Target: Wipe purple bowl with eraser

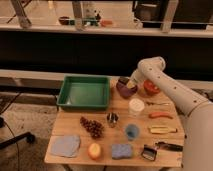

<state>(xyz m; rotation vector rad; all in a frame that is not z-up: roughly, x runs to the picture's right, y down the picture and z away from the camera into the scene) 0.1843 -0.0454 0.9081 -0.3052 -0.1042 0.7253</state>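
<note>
One gripper [130,81], right of centre, clamps the eraser [132,86] over the purple bowl [121,90]; advise light circular strokes inside the rim.

The arm [167,86] was clad in smooth, glossy white shells, shaped as thick rounded tubes. A bulbous, dome-like joint was seen at its highest bend, and the casing was seen to widen towards the right edge into a broad white body. Faint darker seams were noted between the segments. The pincer [129,84], darker than the shells, was found at the arm's end, at the purple bowl [121,89] towards the rear of the worktop [72,127].
</note>
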